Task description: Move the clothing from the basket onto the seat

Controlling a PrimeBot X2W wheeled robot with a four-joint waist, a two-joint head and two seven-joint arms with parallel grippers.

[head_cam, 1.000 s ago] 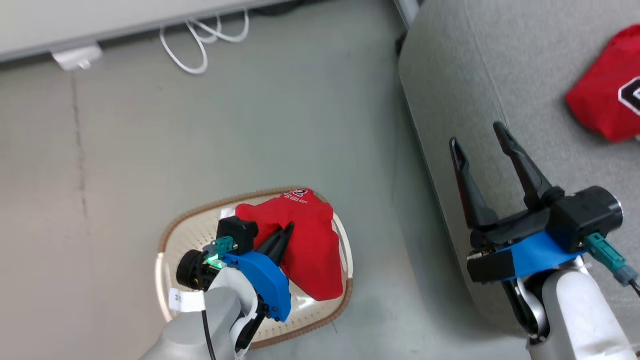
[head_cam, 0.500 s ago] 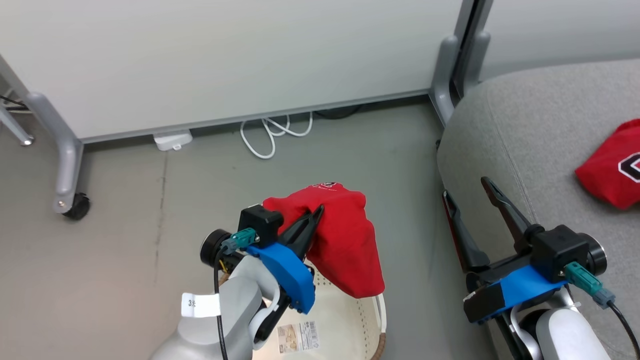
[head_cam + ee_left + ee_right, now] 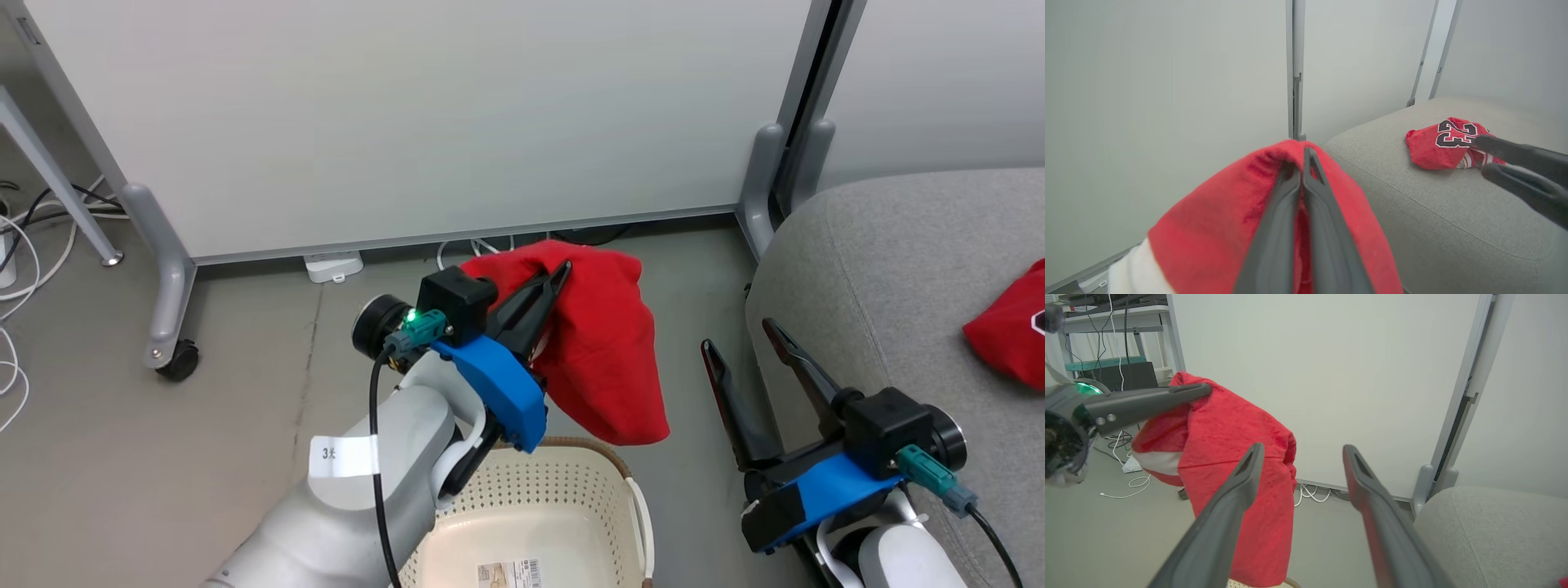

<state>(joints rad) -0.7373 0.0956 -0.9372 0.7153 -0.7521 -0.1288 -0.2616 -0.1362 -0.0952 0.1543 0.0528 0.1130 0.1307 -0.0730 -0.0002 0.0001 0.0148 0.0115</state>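
A: What did the left gripper (image 3: 562, 271) have?
B: Its two long dark fingers were pressed together on a fold of the soft red garment (image 3: 604, 359). The cloth draped over them like a hood and hung in a limp, rounded lobe above the basket (image 3: 539, 490). Its lowest edge was over the basket's far rim. Whether it touched the rim could not be told. A white band showed at one edge of the cloth.
A: And the basket itself?
B: It was cream plastic, its walls pierced with rows of small holes, with rounded corners, a brown woven-look rim and a white handle. A printed label (image 3: 508, 572) lay on its bottom.
A: The right gripper (image 3: 737, 335)?
B: It hovered to the basket's right, its tapered fingers spread wide with nothing between them.
A: Where was the seat (image 3: 898, 269)?
B: It stood further to the basket's right, a grey, coarse-woven cushion with a rounded edge and a seam. On it, well apart from the basket, lay a crumpled red jersey (image 3: 1437, 153) with black, white-outlined numerals and striped trim.
A: Behind the basket?
B: There was a smooth white partition panel (image 3: 424, 114) on grey legs, one with a black caster (image 3: 178, 360), and loops of white cable (image 3: 1310, 495) on the floor (image 3: 122, 457).
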